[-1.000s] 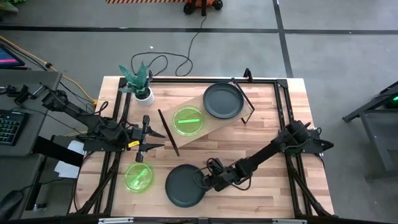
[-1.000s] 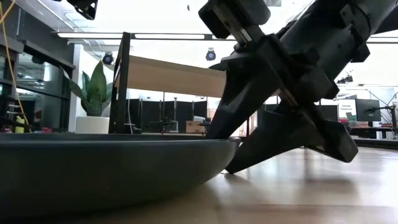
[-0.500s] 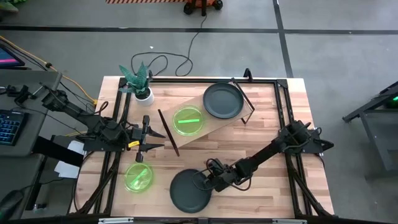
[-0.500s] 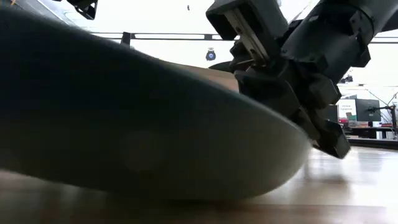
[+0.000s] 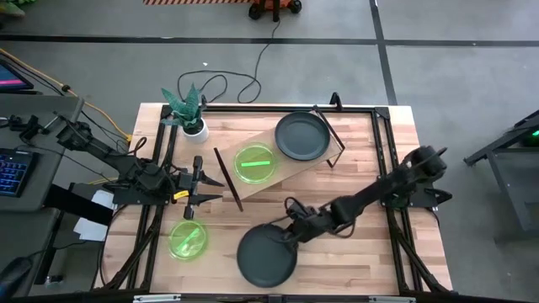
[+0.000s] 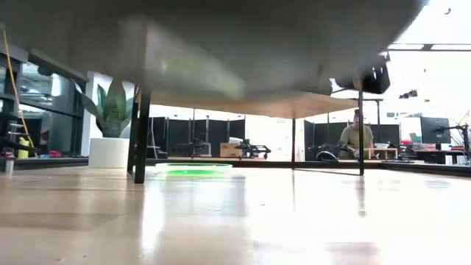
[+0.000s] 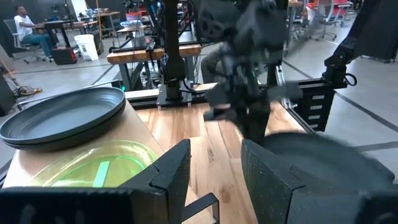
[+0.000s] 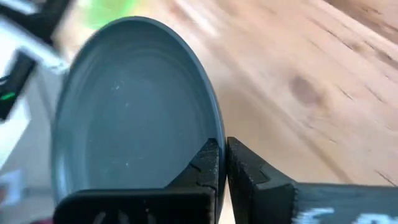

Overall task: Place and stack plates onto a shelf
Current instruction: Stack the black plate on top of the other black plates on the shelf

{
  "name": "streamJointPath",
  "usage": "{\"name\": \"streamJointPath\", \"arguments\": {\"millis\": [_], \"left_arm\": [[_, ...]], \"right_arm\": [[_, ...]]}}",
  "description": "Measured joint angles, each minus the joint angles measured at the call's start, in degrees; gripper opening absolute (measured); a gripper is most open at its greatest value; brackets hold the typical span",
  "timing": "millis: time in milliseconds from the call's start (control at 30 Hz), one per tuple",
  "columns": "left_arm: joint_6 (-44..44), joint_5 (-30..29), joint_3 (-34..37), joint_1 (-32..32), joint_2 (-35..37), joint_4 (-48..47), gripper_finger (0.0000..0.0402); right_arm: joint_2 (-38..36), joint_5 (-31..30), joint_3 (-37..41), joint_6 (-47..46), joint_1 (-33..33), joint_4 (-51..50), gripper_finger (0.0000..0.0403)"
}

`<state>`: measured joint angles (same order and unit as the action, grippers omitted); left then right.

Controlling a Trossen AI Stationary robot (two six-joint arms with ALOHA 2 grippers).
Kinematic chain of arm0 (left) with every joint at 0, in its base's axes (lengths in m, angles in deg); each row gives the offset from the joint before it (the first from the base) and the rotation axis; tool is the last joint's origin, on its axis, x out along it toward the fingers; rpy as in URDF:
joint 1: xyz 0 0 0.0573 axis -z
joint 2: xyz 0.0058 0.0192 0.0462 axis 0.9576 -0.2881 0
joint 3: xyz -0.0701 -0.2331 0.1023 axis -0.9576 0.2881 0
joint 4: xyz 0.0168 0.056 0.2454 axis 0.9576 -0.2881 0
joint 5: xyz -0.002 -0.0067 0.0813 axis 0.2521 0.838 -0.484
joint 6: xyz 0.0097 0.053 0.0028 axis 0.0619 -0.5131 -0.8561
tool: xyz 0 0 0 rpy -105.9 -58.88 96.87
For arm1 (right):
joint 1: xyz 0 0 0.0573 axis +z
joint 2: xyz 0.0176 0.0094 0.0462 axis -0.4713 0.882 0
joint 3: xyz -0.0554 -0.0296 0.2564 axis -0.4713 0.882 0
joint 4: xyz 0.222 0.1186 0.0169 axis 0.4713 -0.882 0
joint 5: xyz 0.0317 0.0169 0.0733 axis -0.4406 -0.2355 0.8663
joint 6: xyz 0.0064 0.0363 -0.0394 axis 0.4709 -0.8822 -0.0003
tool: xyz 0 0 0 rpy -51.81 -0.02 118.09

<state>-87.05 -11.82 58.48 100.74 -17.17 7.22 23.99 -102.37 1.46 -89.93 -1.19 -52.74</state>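
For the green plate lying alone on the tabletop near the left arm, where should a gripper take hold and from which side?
Probably by the rim. The green plate lies flat and shallow on the table, so only its thin raised edge offers a pinch, one finger inside and one outside. The left gripper, open just above it in the high view, could come down onto the nearest edge.

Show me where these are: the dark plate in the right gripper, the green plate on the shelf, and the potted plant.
Dark plate (image 5: 266,256), high view, its centre.
Green plate (image 5: 254,163), high view, its centre.
Potted plant (image 5: 195,129), high view, its white pot.
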Motion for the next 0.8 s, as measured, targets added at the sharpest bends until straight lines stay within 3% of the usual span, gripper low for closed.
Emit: {"name": "streamJointPath", "arguments": {"millis": [100, 200, 567, 667, 800], "left_arm": [[0.0, 0.0, 0.0, 0.0, -0.01, -0.02, 0.0131], [-0.02, 0.0, -0.04, 0.0, -0.01, -0.02, 0.0131], [-0.46, -0.02, -0.04, -0.02, 0.0, 0.35, 0.0131], [-0.48, -0.02, -0.04, -0.02, -0.01, 0.35, 0.0131], [-0.48, -0.02, -0.04, -0.02, 0.0, 0.42, 0.0131]], "right_arm": [[-4.47, 3.4, 0.0, 2.73, -0.1, 0.19, 0.0], [-10.01, 1.61, 0.0, 4.38, -0.66, -0.97, 0.0], [-32.87, -30.48, 0.0, 14.09, -8.82, -12.84, 0.0], [-35.58, -35.19, 0.0, 14.04, -14.86, -16.72, 0.0], [-35.69, -34.85, 0.0, 11.34, -24.27, -22.61, 0.0]]}}
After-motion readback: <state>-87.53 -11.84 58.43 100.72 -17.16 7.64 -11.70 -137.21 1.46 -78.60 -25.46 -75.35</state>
